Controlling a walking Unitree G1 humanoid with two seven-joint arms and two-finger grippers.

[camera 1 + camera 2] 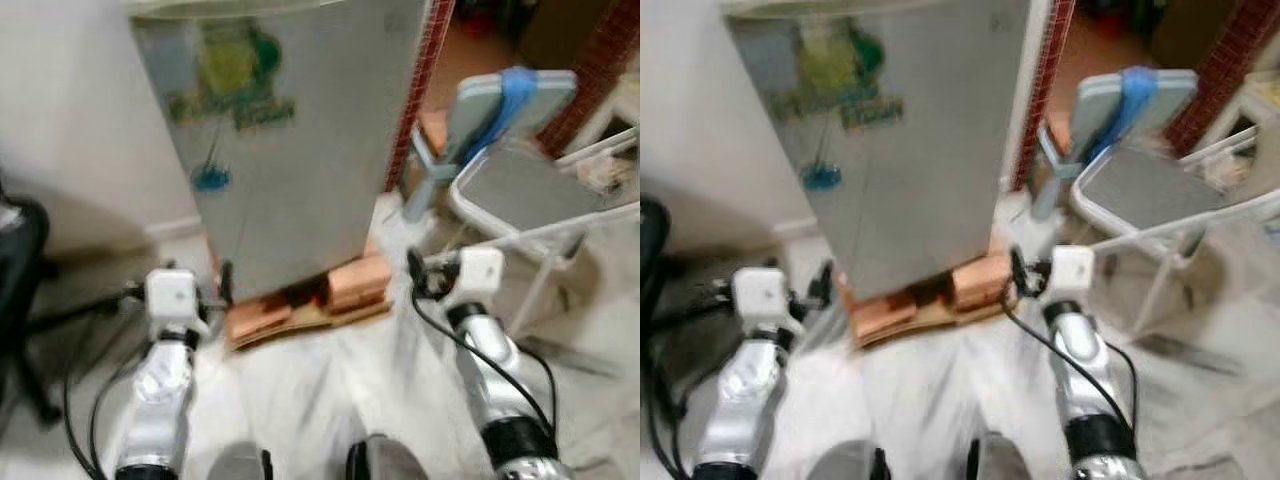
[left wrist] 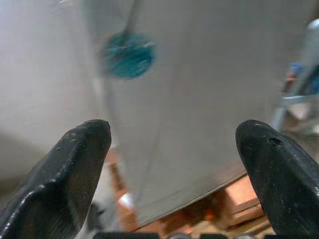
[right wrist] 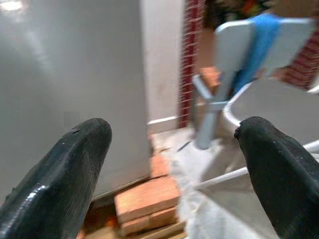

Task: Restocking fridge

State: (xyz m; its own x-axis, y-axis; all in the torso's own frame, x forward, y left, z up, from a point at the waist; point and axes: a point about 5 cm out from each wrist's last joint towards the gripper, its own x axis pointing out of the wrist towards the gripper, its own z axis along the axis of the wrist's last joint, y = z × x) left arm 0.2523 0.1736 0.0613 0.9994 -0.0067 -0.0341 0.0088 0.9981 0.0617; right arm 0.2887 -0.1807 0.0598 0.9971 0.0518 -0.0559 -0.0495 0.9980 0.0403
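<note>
A grey fridge (image 1: pixel 285 140) stands straight ahead with its door closed, resting on bricks (image 1: pixel 300 305). Blurred green and blue stickers (image 1: pixel 235 75) mark its upper front. My left gripper (image 2: pixel 174 134) is raised before the fridge's lower left corner, open and holding nothing. My right gripper (image 3: pixel 172 132) is raised near the fridge's lower right corner, also open and holding nothing. Both silver arms (image 1: pixel 160 390) reach forward from the bottom of the head views. The picture is blurred.
A folding chair (image 1: pixel 510 150) with a grey seat and blue strap stands to the right of the fridge. A red brick pillar (image 1: pixel 425 60) rises behind it. A black chair base (image 1: pixel 25 300) sits at the far left. Pale floor (image 1: pixel 330 390) lies before the fridge.
</note>
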